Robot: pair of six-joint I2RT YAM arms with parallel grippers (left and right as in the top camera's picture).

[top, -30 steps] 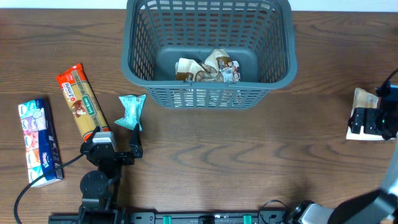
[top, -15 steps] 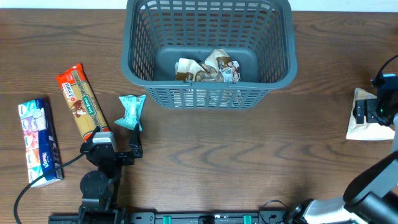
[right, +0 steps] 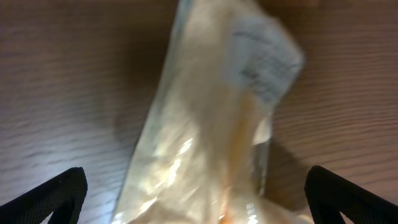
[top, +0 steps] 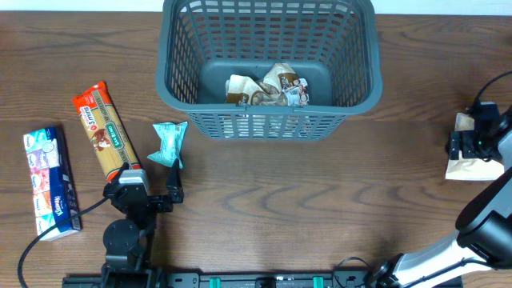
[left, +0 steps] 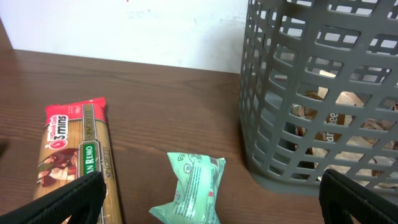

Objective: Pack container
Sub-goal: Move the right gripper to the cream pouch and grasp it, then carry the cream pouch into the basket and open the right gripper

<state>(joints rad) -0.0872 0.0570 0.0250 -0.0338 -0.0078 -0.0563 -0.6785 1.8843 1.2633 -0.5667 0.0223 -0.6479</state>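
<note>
Basket (top: 268, 124) is sitting at top centre of the overhead frame, far rim cut off by the edge. Dark grey plastic, rounded corners, slatted lattice walls, solid floor. Crumpled cream-and-brown wrappers (top: 268, 86) are lying on its floor. The left wrist view is showing the same wrappers only in pieces through the lattice (left: 280, 93), print unreadable.

Table (top: 320, 208) is showing dark wood grain.

On the left of the overhead frame, three items are lying flat:
- spaghetti (top: 106, 132), a long clear film pack with a red header and green band, angled
- teal packet (top: 170, 144), small, pinched at both ends, just beside the spaghetti, near the basket's front left corner
- carton (top: 50, 182), blue and white, glossy, well apart from the basket

Left end effector (left: 211, 199) is standing wide apart, holding nothing. Only two black fingertips are showing at the bottom corners of its wrist view, with the teal packet between them and cut off by the frame's lower edge. The carton is not appearing in that view.

Pouch (top: 472, 156) is lying at the right edge of the overhead frame, pale and half hidden under the arm. Right end effector (right: 196, 186) is hanging over it, fingers fully apart. Wrist view is blurred: translucent crinkled film (right: 211, 124), a white label, text unreadable. Contact cannot be told.
</note>
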